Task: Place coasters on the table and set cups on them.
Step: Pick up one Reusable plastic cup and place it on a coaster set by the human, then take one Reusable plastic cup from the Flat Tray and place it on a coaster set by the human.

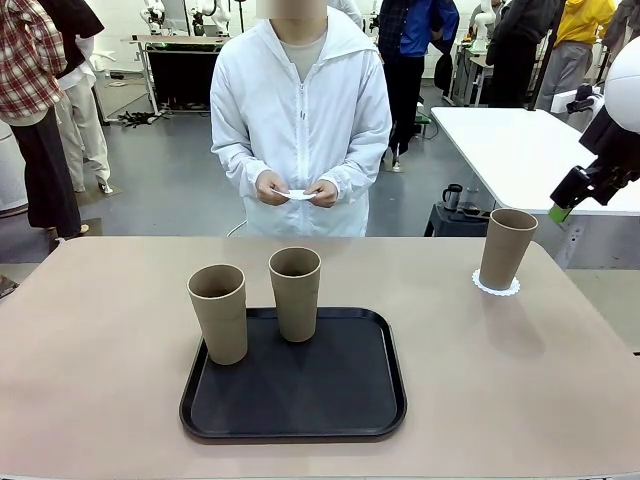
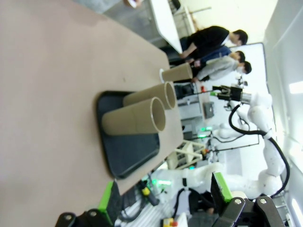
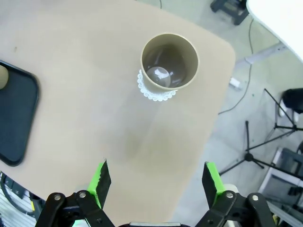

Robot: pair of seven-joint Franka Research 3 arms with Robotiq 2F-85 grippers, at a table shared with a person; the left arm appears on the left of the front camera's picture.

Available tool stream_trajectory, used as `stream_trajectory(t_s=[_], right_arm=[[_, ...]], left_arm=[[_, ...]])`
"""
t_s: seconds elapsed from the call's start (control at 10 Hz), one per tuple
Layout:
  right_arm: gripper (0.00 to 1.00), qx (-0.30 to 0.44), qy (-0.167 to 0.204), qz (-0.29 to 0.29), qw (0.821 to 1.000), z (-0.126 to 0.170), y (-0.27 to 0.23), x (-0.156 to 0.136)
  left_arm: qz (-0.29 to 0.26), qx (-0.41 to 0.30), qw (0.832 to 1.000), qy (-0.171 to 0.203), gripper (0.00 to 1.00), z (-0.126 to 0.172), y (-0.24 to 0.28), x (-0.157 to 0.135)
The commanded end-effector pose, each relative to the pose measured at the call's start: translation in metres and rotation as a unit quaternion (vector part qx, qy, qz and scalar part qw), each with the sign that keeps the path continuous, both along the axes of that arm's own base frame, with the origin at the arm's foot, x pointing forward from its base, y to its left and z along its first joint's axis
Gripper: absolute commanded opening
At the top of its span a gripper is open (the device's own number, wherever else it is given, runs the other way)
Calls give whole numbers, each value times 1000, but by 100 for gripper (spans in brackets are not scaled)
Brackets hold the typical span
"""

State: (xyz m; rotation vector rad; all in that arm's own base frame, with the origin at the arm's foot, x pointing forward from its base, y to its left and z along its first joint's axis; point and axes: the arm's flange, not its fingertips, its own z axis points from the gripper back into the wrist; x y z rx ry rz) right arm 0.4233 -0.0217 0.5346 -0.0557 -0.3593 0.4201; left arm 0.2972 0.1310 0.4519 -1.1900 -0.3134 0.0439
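One tan cup [image 1: 507, 248] stands upright on a white lacy coaster [image 1: 496, 288] at the far right of the beige table [image 1: 100, 330]; from above the same cup [image 3: 169, 61] sits on its coaster [image 3: 155, 93]. Two more cups [image 1: 219, 313] [image 1: 295, 293] stand on the black tray [image 1: 300, 395]. The person holds a white coaster [image 1: 297, 194] in both hands. My right gripper [image 3: 157, 182] hangs open high above the table, apart from the cup; in the front view the right gripper [image 1: 570, 198] shows at the right edge. My left gripper [image 2: 165, 198] is open, off the table's near side.
A white table [image 1: 520, 140] stands behind at the right. Other people stand in the background. Bare tabletop lies left of the tray and between the tray and the right cup. A tripod and cables [image 3: 255, 156] are on the floor past the table's corner.
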Motion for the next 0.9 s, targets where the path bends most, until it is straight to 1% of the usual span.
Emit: stream_trajectory(t_s=[0.0,0.8], right_arm=[[100,-7,-7,1,1000,-5,-1,0],[100,-7,-7,1,1000,-5,-1,0]], left_arm=[[0,-7,1000,-8,100,1,1,-1],[0,-7,1000,-8,100,1,1,-1]])
